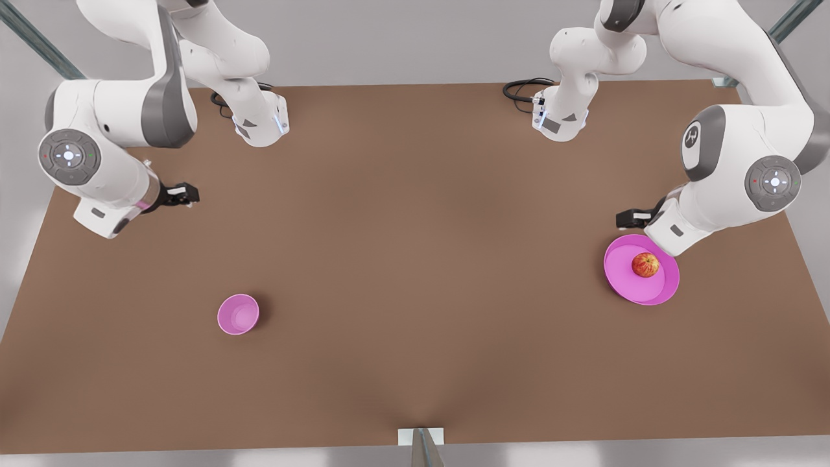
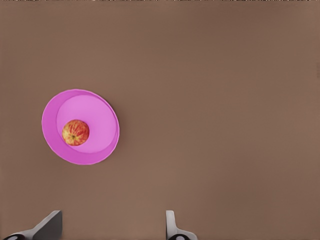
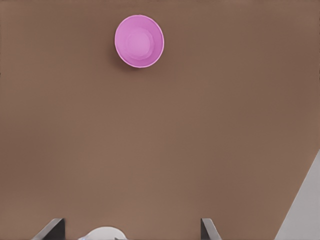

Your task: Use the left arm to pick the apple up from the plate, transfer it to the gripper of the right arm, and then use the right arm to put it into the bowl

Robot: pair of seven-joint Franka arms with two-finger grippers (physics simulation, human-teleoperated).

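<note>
One bowl [image 1: 238, 314] sits empty nearest the camera on the worktop [image 1: 415, 259]. Farther back, one apple [image 1: 646, 264] rests on the one plate [image 1: 626, 282]. The pick-up has not begun: the left tool [image 1: 628, 219], fingers wide, hangs near the plate and must descend over the apple. The right tool [image 1: 183, 194], wide too, waits.
</note>
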